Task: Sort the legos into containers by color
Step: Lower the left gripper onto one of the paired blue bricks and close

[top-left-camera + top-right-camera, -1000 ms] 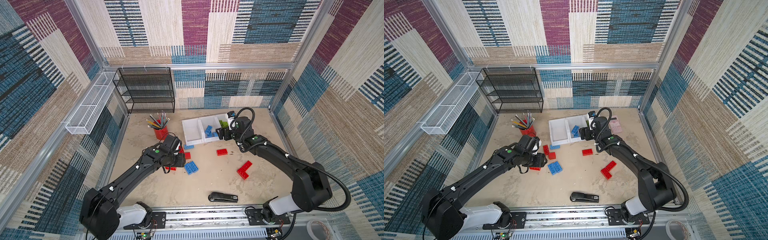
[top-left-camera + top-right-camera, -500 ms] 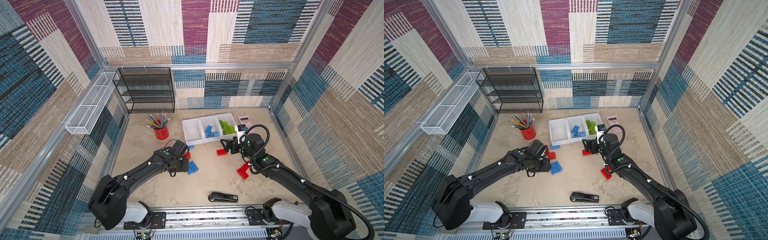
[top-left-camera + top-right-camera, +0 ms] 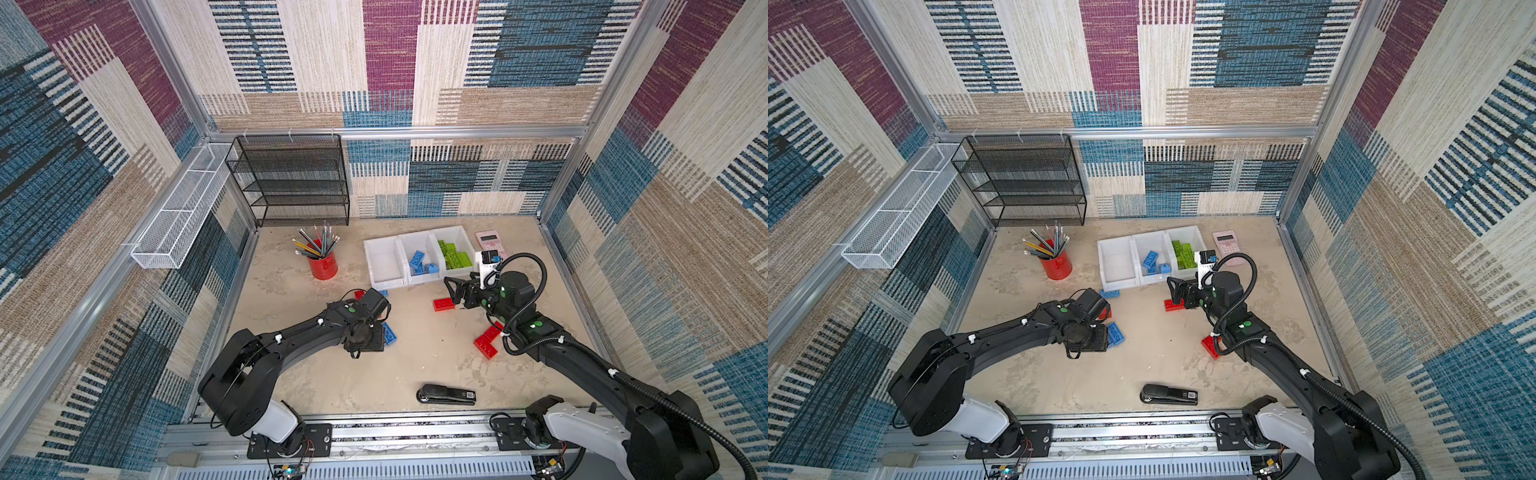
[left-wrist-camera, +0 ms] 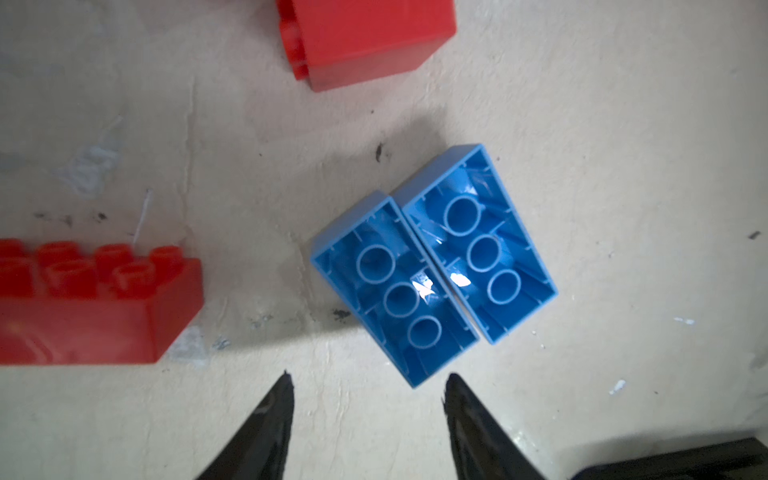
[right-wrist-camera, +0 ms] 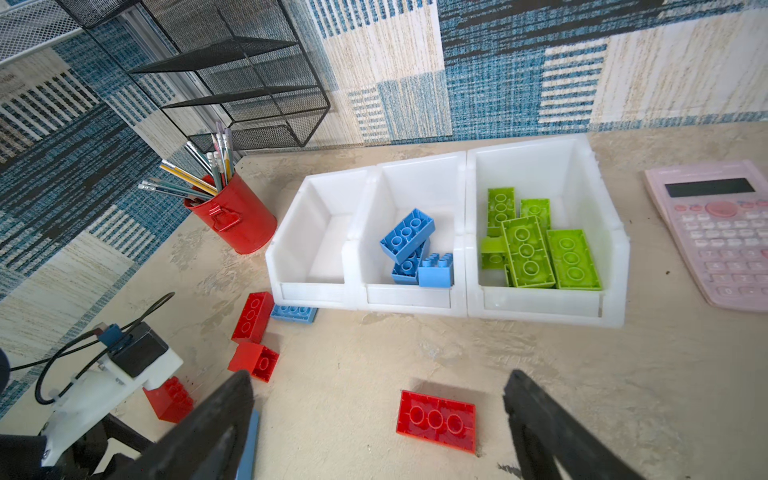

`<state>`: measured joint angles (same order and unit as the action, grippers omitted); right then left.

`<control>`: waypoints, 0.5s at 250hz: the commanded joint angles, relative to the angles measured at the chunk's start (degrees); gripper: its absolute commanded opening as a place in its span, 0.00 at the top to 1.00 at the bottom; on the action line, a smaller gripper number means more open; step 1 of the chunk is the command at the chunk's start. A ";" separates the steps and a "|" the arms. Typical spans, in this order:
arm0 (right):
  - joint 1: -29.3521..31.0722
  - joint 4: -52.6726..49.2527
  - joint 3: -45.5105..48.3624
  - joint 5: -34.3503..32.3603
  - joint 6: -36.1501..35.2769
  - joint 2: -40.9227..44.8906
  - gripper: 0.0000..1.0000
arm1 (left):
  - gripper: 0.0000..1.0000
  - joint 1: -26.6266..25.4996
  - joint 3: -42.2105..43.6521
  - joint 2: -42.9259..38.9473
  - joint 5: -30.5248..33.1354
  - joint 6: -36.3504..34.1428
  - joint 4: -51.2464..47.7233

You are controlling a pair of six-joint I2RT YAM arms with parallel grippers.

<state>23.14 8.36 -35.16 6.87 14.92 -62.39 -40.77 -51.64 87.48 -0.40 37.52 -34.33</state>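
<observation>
Legos (image 5: 536, 249), lime green, lie heaped in the right-end bin of the containers (image 5: 415, 166). Blue legos (image 5: 409, 237) are in the middle bin. The row sits by the counter's (image 3: 374, 374) back edge, right of centre.

Hidden or cut off: in both top views my left wrist covers most of a blue pair (image 4: 432, 266). My right forearm crosses a red cluster (image 3: 486, 343) near the right edge, count unclear. One red brick (image 4: 365, 37) is cut by the wrist frame. A pink calculator (image 5: 723, 232) runs out of frame.

My left fingers (image 4: 266, 428) are apart with nothing between them. The blue pair lies just beyond the tips, side by side, touching, hollow sides up. My right fingers (image 5: 216, 415) are spread wide and hold nothing. A flat red brick (image 5: 435, 420) on the counter shows between them.

Counter: beige, mottled, scuffed, matte. Walls: woven patchwork in blue, plum, cream and tan.

Bins are glossy white plastic. A black mesh shelf (image 3: 291, 178) stands at the back-left corner, with a red pencil cup (image 3: 323, 266) before it. A black stapler (image 3: 446, 394) lies near the front edge.
</observation>
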 commanded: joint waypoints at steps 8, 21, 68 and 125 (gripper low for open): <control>-0.06 2.45 0.11 -1.12 0.06 0.38 0.05 | 0.40 -0.07 -1.06 2.09 0.21 1.30 1.50; -0.03 2.41 0.15 -1.22 -0.05 0.25 0.04 | 0.39 -0.06 -1.49 3.05 -0.25 1.00 1.95; -0.06 2.36 0.24 -1.68 -0.28 0.12 0.04 | 0.36 -0.10 -3.53 6.76 -1.84 0.13 2.73; -0.04 2.62 0.34 -1.91 -0.43 -0.20 0.04 | 0.37 -0.08 -5.14 9.59 -1.80 -0.42 2.72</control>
<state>23.14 9.15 -34.89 5.43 14.85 -62.35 -40.88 -55.96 96.07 -1.87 37.32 -31.88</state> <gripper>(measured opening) 0.958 0.636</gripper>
